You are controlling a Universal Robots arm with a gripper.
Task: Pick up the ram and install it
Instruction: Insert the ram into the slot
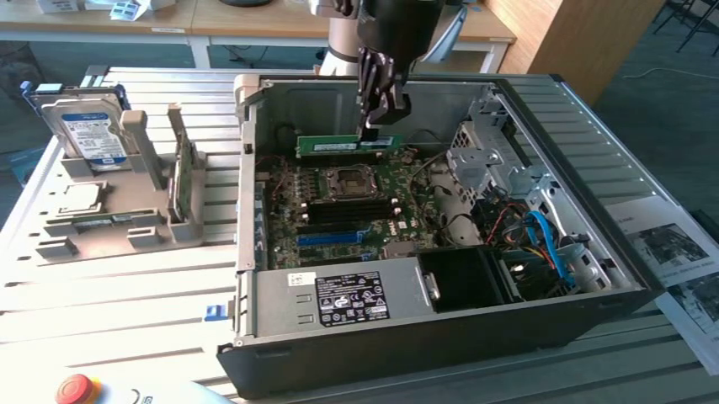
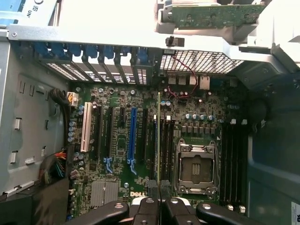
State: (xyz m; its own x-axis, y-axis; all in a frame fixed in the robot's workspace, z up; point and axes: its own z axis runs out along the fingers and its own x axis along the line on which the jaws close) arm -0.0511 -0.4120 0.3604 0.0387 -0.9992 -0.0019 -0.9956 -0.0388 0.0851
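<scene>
The ram is a long thin green stick, held level in the air over the back part of the motherboard inside the open computer case. My gripper comes straight down from above and is shut on the stick's upper edge near its right end. From the wrist view the ram appears edge-on as a thin line running away from the gripper, beside the open processor socket. The black memory slots lie on the socket's other side, apart from the stick.
A grey fixture at the exterior view's left carries a hard drive, a square silver chip and another green board. Case walls, a drive cage, cables and the power supply surround the motherboard.
</scene>
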